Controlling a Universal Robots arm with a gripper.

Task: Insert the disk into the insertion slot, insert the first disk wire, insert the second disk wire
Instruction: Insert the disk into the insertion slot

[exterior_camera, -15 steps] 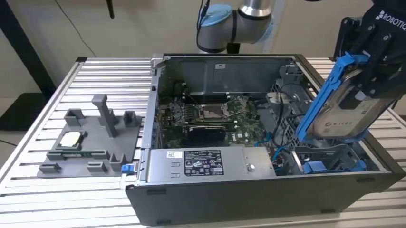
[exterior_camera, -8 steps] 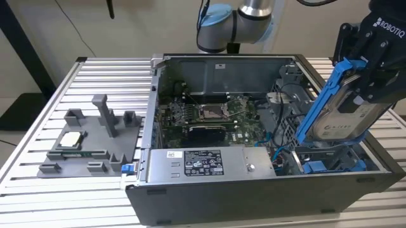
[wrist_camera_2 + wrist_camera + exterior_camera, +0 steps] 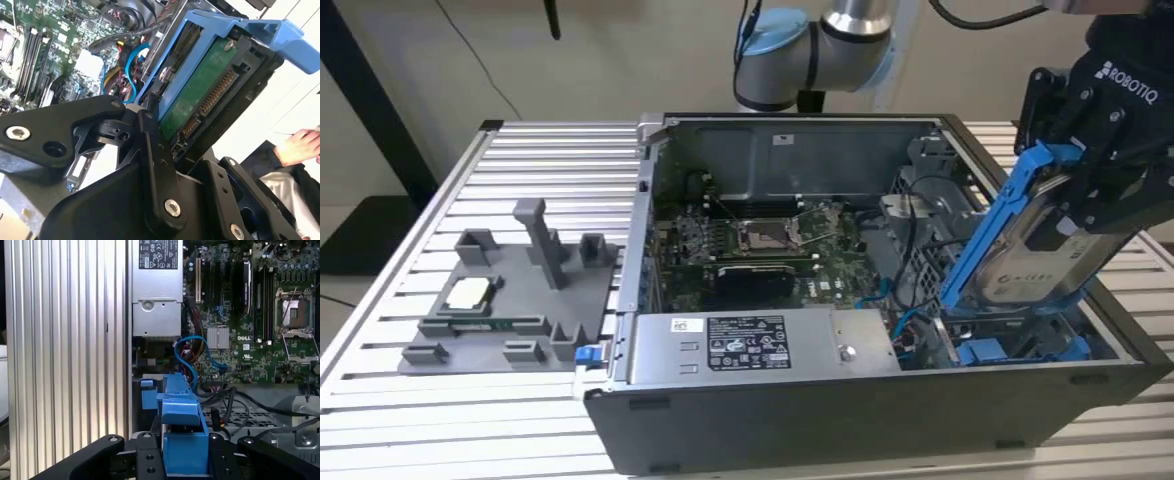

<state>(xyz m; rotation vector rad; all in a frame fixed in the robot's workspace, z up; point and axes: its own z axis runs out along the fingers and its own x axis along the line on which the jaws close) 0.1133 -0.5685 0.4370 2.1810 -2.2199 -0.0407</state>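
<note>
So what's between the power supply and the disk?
Loose cables, some blue, fill the gap from power supply to disk in the exterior view.

Disk [image 3: 1041, 262]: smooth silver-grey metal, white paper label, frame of bright blue plastic with a slight sheen.
Gripper [image 3: 1075, 195]: matt black, with shiny steel screws.
Case [image 3: 854, 420]: dark grey painted metal, matt.
Power supply [image 3: 761, 345]: bare dull metal, inside the case.
Table [image 3: 520, 160]: ribbed satin aluminium, under the case.
Fixture [image 3: 507, 300]: matt grey plastic, beside the case.
</note>
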